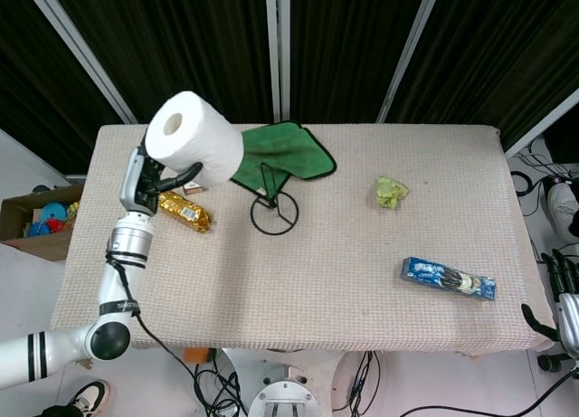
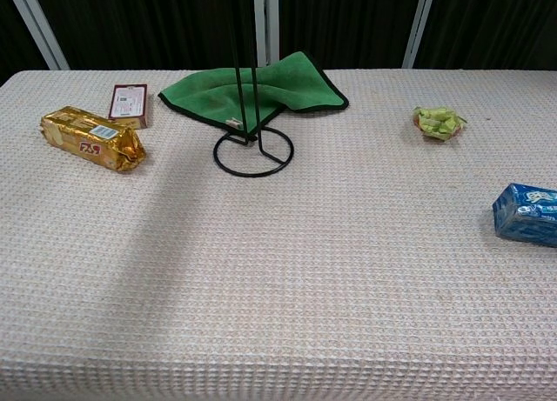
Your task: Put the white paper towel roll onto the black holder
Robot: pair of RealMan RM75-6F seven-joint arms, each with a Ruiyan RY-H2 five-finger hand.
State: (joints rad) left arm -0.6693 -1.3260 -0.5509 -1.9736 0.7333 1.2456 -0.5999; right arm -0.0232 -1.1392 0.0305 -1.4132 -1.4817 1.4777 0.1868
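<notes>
My left hand (image 1: 156,182) grips the white paper towel roll (image 1: 193,138) from below and holds it high over the table's back left, the roll tilted with its core hole facing up and left. The black holder (image 1: 274,209), a wire ring base with a thin upright rod, stands to the right of the roll and lower, beside a green cloth. The chest view shows the holder (image 2: 253,152) bare, and neither the roll nor the left hand. My right hand (image 1: 563,295) hangs off the table's right edge, fingers apart, holding nothing.
A green cloth (image 1: 276,153) lies behind the holder, partly under the rod. A gold packet (image 1: 184,211) and a small brown box (image 2: 129,103) lie at the left. A green crumpled wrapper (image 1: 391,192) and a blue biscuit pack (image 1: 448,278) are on the right.
</notes>
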